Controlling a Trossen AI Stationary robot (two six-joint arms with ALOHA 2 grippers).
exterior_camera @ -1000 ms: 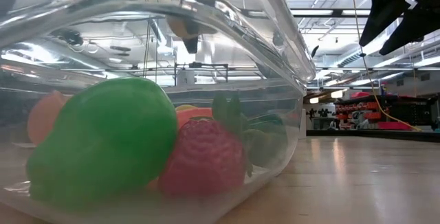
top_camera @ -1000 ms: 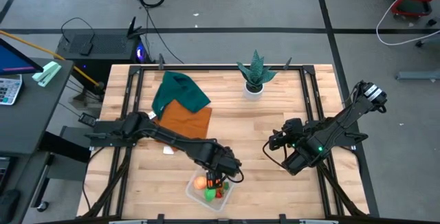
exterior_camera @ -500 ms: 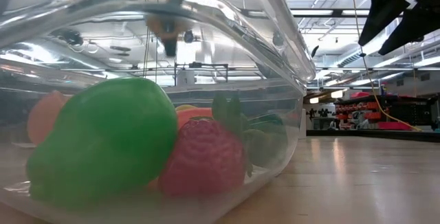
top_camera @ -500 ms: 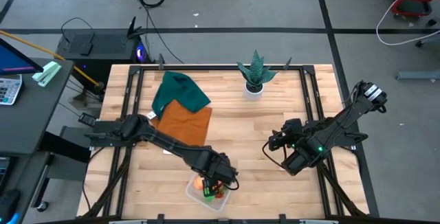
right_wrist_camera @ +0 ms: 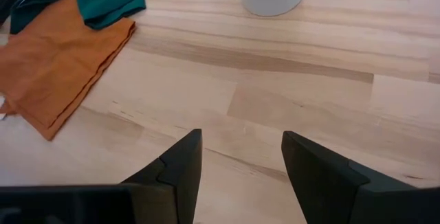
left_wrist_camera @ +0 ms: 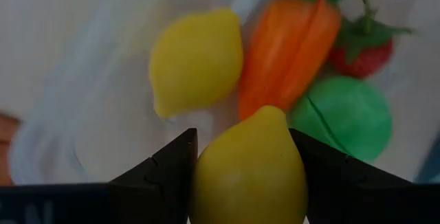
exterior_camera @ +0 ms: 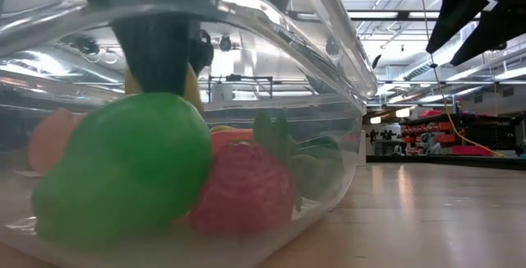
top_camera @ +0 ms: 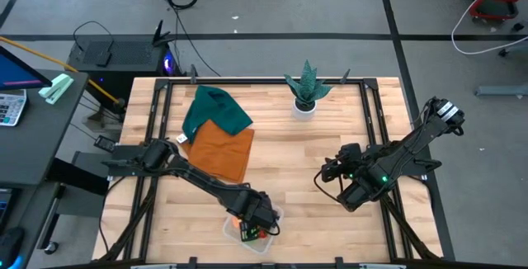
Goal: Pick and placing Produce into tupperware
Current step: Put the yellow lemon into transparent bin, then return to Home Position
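The clear tupperware [top_camera: 266, 242] sits at the table's near edge, right in front of the low camera [exterior_camera: 345, 136]. In it lie a yellow lemon [left_wrist_camera: 196, 62], an orange piece [left_wrist_camera: 289, 49], a red strawberry [left_wrist_camera: 361, 52] and a green piece [left_wrist_camera: 340, 117]. My left gripper [top_camera: 252, 219] is down over the tupperware, shut on a second yellow lemon [left_wrist_camera: 251, 162]. In the low view its dark finger [exterior_camera: 160, 54] shows through the wall above the green piece [exterior_camera: 123, 169]. My right gripper [right_wrist_camera: 240, 141] hangs open over bare wood at the right [top_camera: 334, 172]. My left gripper pinches the second lemon's two sides [left_wrist_camera: 206, 162] between its two fingers, which point down from above. The lemon's tip [left_wrist_camera: 268, 114] points past the fingertips toward the produce below. It hangs clear above the pieces in the tupperware.
A potted spiky plant [top_camera: 305, 92] stands at the far middle. A teal cloth [top_camera: 216, 110] lies partly over an orange cloth [top_camera: 224, 149] at the far left. Bare wood lies between the two arms.
My left gripper has gone down and toward the table's near edge with the lemon, from above the tupperware's rim to inside it. In the low view its finger now shows behind the clear wall. The produce in the tupperware has stayed put.
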